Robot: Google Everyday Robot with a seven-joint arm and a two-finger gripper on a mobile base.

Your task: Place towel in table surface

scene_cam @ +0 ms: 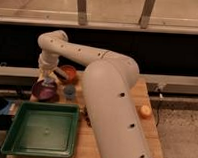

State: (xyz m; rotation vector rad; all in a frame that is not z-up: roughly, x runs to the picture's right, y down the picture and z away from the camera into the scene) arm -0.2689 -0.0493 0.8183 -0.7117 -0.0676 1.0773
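The towel (49, 82) shows as a small pale blue-grey bunch over the purple bowl (43, 90) at the back left of the table surface (144, 93). My gripper (48, 77) points down above that bowl from the white arm, which bends in from the right. Its fingers are shut, and the pale cloth sits right at their tips. The arm's wrist hides most of the towel.
An orange bowl (69, 72) stands just behind the purple one, with a small blue cup (69, 91) beside it. A green tray (42, 129) fills the front left. An orange fruit (146, 111) lies at the right edge. A blue object (8, 108) sits left of the tray.
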